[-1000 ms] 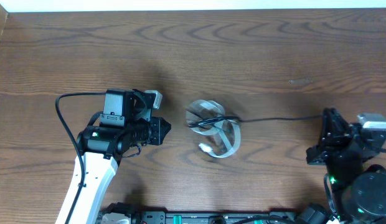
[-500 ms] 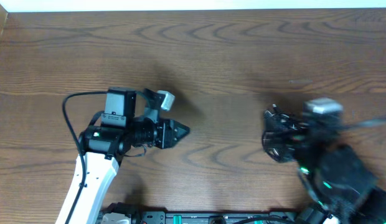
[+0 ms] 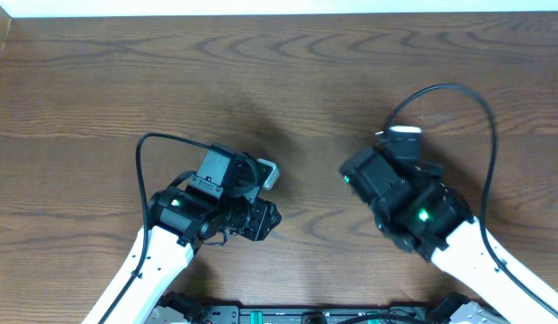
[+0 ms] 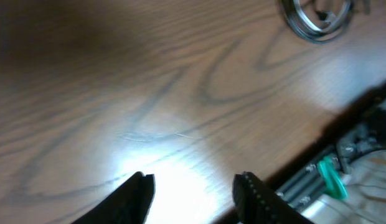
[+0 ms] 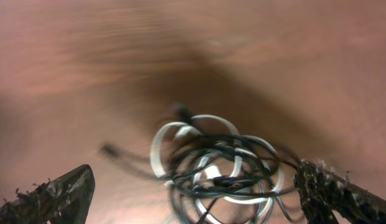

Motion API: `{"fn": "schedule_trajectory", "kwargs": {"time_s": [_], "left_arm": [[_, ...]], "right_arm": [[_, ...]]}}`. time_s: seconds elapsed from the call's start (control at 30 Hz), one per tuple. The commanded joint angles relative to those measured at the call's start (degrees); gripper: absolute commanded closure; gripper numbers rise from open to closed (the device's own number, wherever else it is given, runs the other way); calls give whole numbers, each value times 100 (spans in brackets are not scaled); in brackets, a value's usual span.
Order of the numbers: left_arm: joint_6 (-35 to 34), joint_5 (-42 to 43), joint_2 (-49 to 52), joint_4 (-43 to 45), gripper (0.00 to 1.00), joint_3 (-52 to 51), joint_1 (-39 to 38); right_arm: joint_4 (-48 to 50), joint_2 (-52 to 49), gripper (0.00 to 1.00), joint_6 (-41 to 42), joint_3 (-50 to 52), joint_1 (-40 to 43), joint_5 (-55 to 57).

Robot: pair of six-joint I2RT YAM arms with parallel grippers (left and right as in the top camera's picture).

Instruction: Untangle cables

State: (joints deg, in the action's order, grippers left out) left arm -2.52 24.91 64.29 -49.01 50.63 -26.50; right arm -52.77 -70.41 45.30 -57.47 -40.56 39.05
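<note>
Tangling: one white cable (image 5: 155, 151), black cables (image 5: 200, 153).

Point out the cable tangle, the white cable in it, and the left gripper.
cable tangle (image 5: 218, 171), right wrist view, middle of the knot
white cable (image 5: 154, 149), right wrist view, left curve of its loop
left gripper (image 4: 194, 193), left wrist view, midway between its open fingertips

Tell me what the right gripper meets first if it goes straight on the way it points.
The tangle of black and white cables: in the wrist view it lies ahead of the right gripper, framed by its open fingers. How far off is unclear.
</note>
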Motion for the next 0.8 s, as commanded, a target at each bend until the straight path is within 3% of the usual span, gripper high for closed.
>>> {"fn": "schedule_trajectory", "kwargs": {"time_s": [0.0,0.27,0.43,0.67,0.77], "left_arm": [[-129,-621,0,42,49,-7,-26],[-343,-1021,0,42,45,-7,-26],[-343,-1016,0,35,45,-7,-26],[-363,-994,0,-26,44,-7,-26],[-363,-992,0,-26,44,-7,-26]], "right_arm": [[-238,-205,1,2142,-57,422,645],[-684,-461,1,4669,-37,1231,-153],[-634,-461,1,5370,179,1294,-192],[492,-461,1,5309,1257,1294,-190],[1353,-461,2,4682,1746,1311,-190]]}}
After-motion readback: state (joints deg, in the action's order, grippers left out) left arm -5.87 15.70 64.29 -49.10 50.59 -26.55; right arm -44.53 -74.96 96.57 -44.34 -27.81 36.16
